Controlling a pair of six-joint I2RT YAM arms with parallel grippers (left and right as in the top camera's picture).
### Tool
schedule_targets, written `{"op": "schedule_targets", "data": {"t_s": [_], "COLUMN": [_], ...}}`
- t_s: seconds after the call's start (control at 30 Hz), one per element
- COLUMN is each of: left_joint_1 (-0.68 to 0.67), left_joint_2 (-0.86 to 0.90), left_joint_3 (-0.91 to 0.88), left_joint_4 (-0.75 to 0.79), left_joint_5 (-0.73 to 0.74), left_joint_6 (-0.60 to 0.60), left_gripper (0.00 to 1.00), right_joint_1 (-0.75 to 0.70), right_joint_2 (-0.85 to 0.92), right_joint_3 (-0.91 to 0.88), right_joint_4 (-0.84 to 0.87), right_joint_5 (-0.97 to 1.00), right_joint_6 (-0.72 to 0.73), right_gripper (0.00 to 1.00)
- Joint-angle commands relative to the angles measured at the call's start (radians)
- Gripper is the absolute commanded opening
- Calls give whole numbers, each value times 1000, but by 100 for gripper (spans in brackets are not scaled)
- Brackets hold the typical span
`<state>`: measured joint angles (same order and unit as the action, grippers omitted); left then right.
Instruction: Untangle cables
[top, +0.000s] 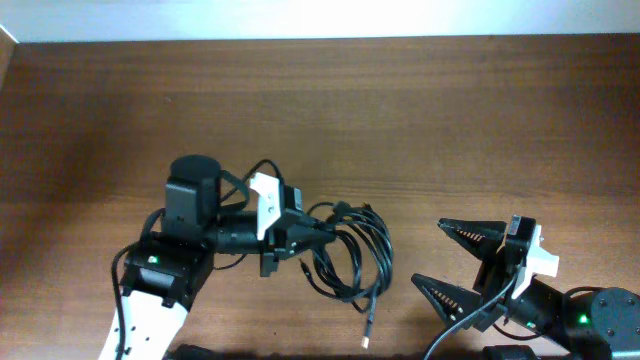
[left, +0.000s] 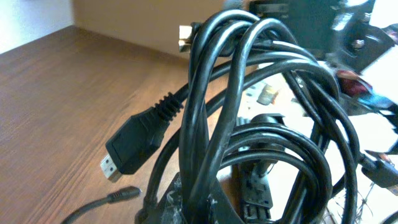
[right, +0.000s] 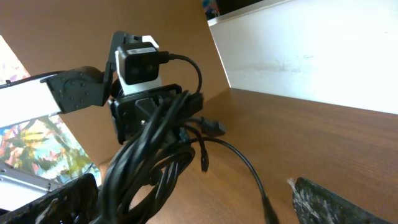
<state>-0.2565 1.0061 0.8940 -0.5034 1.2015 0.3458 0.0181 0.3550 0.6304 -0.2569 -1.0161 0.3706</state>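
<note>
The cables (top: 352, 250) are a tangled bundle of black loops near the table's front middle. One thin end with a silvery plug (top: 367, 340) trails toward the front edge. My left gripper (top: 298, 240) is shut on the bundle's left side. In the left wrist view the loops (left: 249, 112) rise out of the jaws (left: 208, 208), and a wide flat plug (left: 132, 148) hangs at the left. My right gripper (top: 428, 252) is open and empty just right of the bundle. In the right wrist view the bundle (right: 149, 155) hangs from my left gripper.
The brown wooden table (top: 400, 120) stretches back to a white wall (top: 320, 18). The left arm's black and white body (top: 170, 270) is at the front left. The right arm base (top: 590, 320) is at the front right corner.
</note>
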Motion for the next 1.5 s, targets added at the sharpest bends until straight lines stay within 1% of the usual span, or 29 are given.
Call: {"op": "schedule_targets", "data": {"t_s": [0.0, 0.13, 0.17, 0.23, 0.27, 0.3, 0.33, 0.43, 0.47, 0.57, 0.63, 0.7, 0.77, 0.83, 0.9, 0.93, 1.03, 1.1, 1.2, 1.27, 1.33, 1.37, 1.4, 1.43, 1.47], "left_joint_1": [-99, -134, -134, -134, -134, -134, -135, -162, -201, -238, -238, -238, -238, -238, -238, -238, -238, -238, -238, -238, -238, -238, -238, -238, -238], "left_joint_2": [1, 1, 1, 1, 1, 1, 1, 1, 1, 1, 1, 1, 1, 1, 1, 1, 1, 1, 1, 1, 1, 1, 1, 1, 1], "left_joint_3": [19, 19, 19, 19, 19, 19, 19, 19, 19, 19, 19, 19, 19, 19, 19, 19, 19, 19, 19, 19, 19, 19, 19, 19, 19], "left_joint_4": [64, 81, 80, 80, 80, 80, 84, 84, 84, 82, 83, 84, 84, 103, 129, 152, 164, 191, 212, 215, 214, 214, 214, 211, 203], "left_joint_5": [48, 48, 20, -91, -171, -212, -151, -133, -125, -122, -107, -29, -29, -29, -19, 14, 29, 96, 143, 141, 60, -60, -209, -316, -455], "left_joint_6": [11, 12, 11, -13, -58, -100, -101, -101, -83, -14, -14, 35, 35, 34, 34, 34, 34, 34, 34, 34, 17, -64, -165, -232, -296], "left_gripper": [0, 0, 0, 0, 0, 0, 0, 0, 0, 0, 0, 0, 0, 0, 0, 0, 0, 0, 0, 0, 0, 0, 0, 0, 0], "right_joint_1": [-6, -6, -6, -6, -6, -6, -6, -6, -6, -6, -6, -6, -6, -6, -6, -6, -6, -6, -6, -6, -6, -6, -6, -6, -6], "right_joint_2": [3, 3, 3, 3, 3, 3, 3, 3, 3, 3, 3, 3, 3, 3, 5, 8, 23, 45, 97, 101, 101, 101, 101, 101, 101], "right_joint_3": [16, 16, 16, 16, 16, 16, 16, 16, 16, 16, 16, 16, 16, 16, 16, 16, 16, 16, 16, 16, 16, 16, 16, 16, 16], "right_joint_4": [3, 3, 3, 3, 3, 3, 3, 2, 2, -5, -55, -133, -142, -180, -231, -253, -277, -304, -312, -313, -304, -296, -292, -292, -291], "right_joint_5": [-20, -13, -13, -13, -13, -13, -12, -1, 6, 32, 103, 210, 220, 239, 322, 360, 410, 457, 471, 465, 414, 394, 391, 391, 381], "right_joint_6": [7, 8, 8, 8, 7, 8, 8, 8, 7, 8, 8, 8, 7, -50, -50, -50, -50, -50, -49, -49, -58, -60, -60, -60, -61], "right_gripper": [99, 99, 99, 99, 99, 99, 99, 99, 99, 99, 99, 99, 99, 99, 99, 99, 99, 99, 99, 99, 99, 99, 99, 99, 99]}}
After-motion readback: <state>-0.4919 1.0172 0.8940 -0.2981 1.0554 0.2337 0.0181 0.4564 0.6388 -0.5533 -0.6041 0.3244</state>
